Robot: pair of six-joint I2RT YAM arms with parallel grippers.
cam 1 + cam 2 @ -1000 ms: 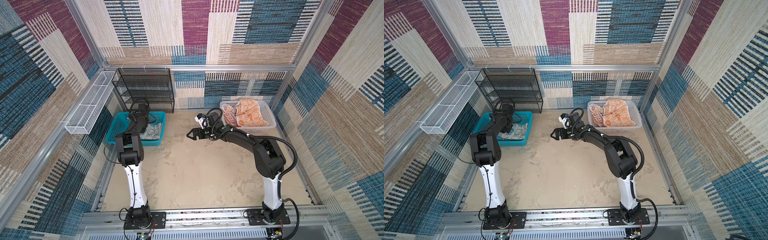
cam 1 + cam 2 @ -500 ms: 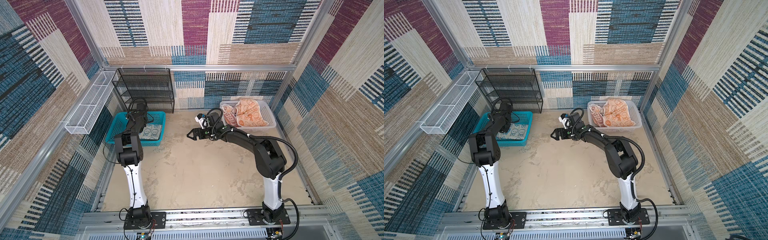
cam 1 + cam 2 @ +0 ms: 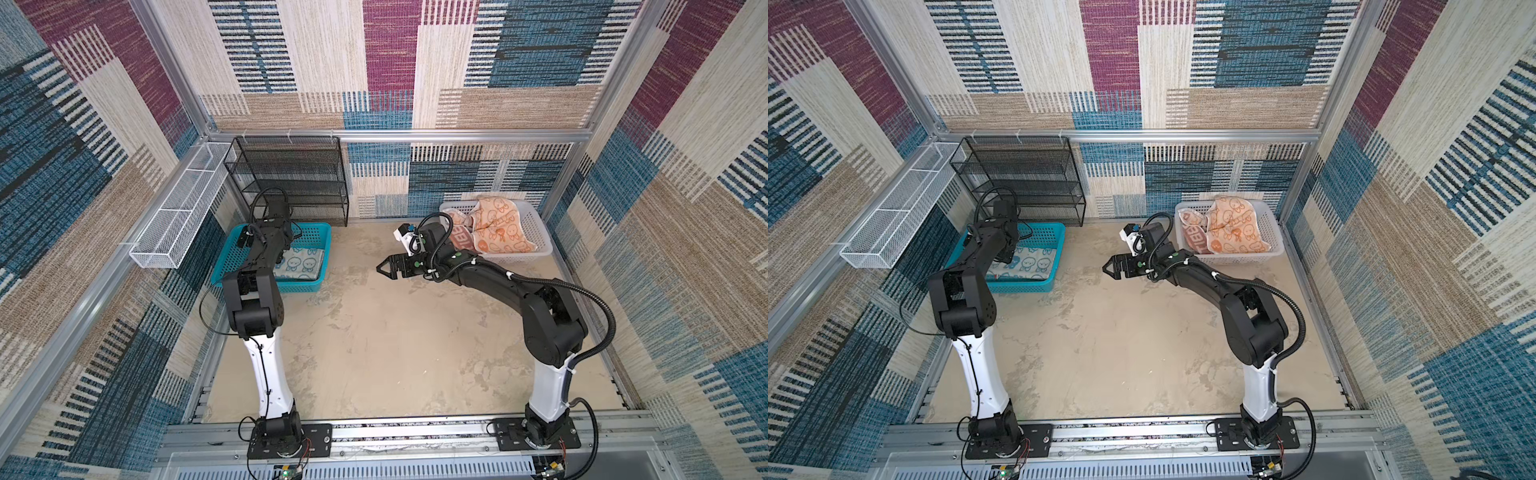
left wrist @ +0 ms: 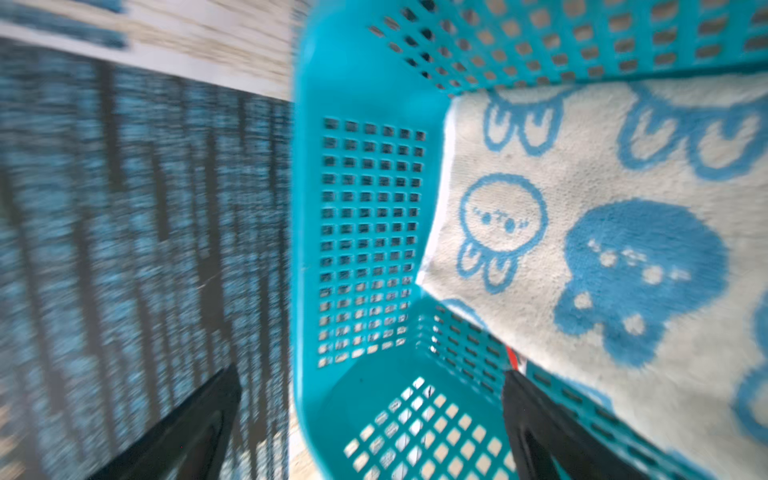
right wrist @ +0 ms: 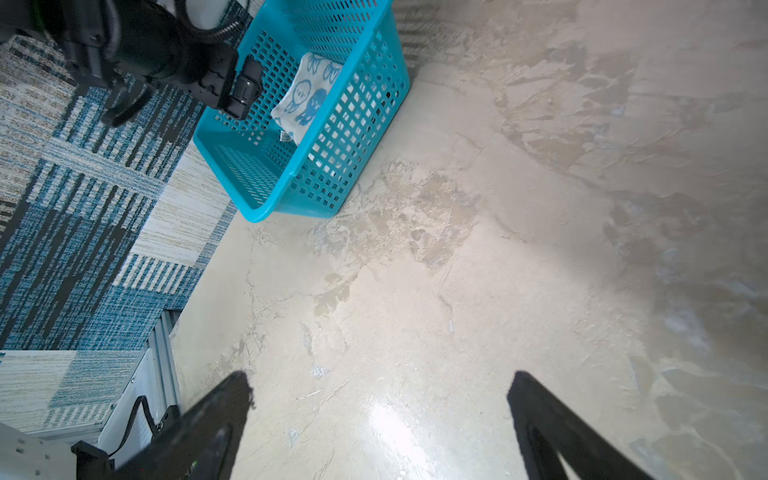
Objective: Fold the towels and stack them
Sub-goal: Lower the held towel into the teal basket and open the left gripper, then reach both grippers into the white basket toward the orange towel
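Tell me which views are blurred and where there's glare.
Left wrist view: smeared throughout, worst on the wall, with the towel and blue basket soft. Right wrist view: mostly sharp, but a glare patch on the table and fuzzy fingers. Both top views: crisp, evenly lit.

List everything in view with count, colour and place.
teal basket: 1, teal, back left
white basket: 1, white, back right
blue-rabbit towel: 1, pale, in teal basket
orange towel: 1, orange, in white basket
lettered towel: 1, orange-and-white, in white basket
wire rack: 1, black, behind teal basket
wire tray: 1, white, left wall
table: 1, beige, underneath
left gripper: 1, black, open at teal basket
right gripper: 1, black, open above table
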